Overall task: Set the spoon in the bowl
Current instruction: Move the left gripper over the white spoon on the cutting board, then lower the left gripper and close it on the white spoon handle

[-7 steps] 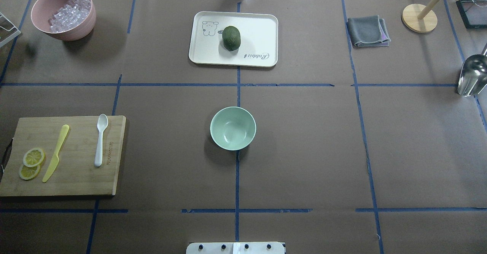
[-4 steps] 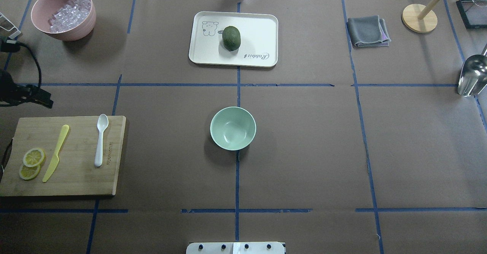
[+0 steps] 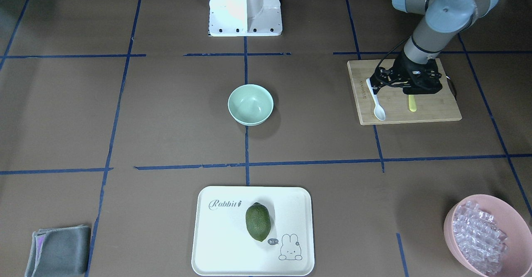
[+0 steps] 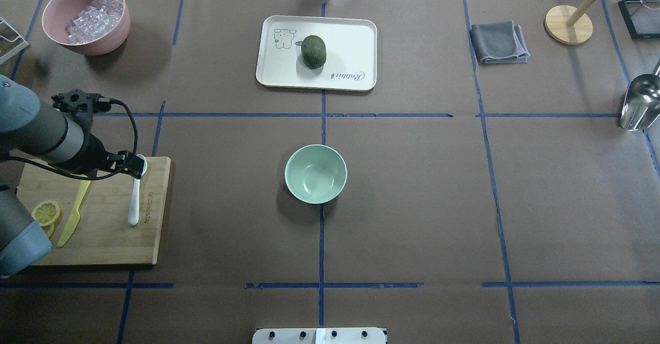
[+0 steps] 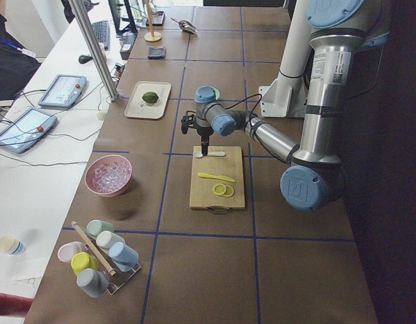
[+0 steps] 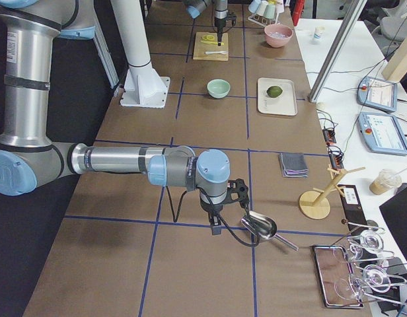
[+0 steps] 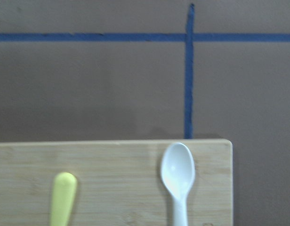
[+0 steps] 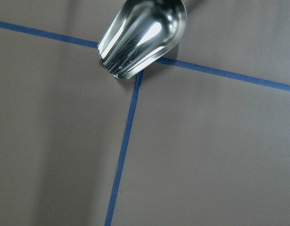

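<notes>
Hovering at the left of the overhead frame, the left hand (image 4: 130,163) hangs just above the white spoon (image 4: 135,199), which lies flat on the wooden cutting board (image 4: 113,230) near a yellow knife (image 4: 72,220). Its fingers stand wide open. The green bowl (image 4: 315,150) sits mid-frame on the counter (image 4: 412,205), well apart. The right hand (image 6: 215,228) is beside a metal scoop (image 6: 259,226), and I cannot tell its state.

Silver-grey tubular arms (image 3: 428,32), pale blue joint caps, black left hand (image 4: 129,162), black cable (image 4: 135,130), white base (image 3: 245,7).
</notes>
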Controlling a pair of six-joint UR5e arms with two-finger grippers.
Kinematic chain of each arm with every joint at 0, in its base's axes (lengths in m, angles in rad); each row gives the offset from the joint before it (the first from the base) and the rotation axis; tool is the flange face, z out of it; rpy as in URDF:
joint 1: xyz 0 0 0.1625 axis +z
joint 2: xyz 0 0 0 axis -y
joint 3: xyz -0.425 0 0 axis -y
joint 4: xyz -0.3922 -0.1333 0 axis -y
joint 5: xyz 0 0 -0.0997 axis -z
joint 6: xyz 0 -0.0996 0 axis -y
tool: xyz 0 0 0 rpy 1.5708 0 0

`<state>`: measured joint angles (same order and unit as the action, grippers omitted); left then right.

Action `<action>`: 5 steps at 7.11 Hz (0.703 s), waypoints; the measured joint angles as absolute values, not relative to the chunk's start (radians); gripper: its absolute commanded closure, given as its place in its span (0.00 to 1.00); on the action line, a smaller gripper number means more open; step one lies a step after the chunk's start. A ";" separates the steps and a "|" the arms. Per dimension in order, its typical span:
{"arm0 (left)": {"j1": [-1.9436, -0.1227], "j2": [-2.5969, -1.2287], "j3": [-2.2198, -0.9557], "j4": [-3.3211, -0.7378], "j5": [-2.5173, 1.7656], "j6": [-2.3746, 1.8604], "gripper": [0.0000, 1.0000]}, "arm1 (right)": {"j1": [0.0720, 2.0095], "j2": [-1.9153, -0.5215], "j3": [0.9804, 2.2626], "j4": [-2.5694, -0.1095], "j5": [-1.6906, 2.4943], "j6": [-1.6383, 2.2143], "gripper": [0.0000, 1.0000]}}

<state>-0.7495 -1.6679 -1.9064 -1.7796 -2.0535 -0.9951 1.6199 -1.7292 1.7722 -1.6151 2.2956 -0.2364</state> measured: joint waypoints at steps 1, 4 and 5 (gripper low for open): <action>-0.725 -1.686 -1.873 -1.780 -2.049 -1.001 0.00 | 1.620 -1.730 1.772 -1.615 2.296 -0.237 0.00; -0.699 -1.709 -1.816 -1.781 -2.048 -1.000 0.00 | 1.620 -1.734 1.773 -1.614 2.296 -0.239 0.00; -0.699 -1.710 -1.813 -1.781 -2.049 -1.000 0.00 | 1.620 -1.735 1.773 -1.614 2.296 -0.241 0.00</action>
<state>-0.6987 -1.7099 -1.8132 -1.7806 -2.0491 -0.9996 1.6198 -1.7347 1.7728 -1.6138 2.2964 -0.2405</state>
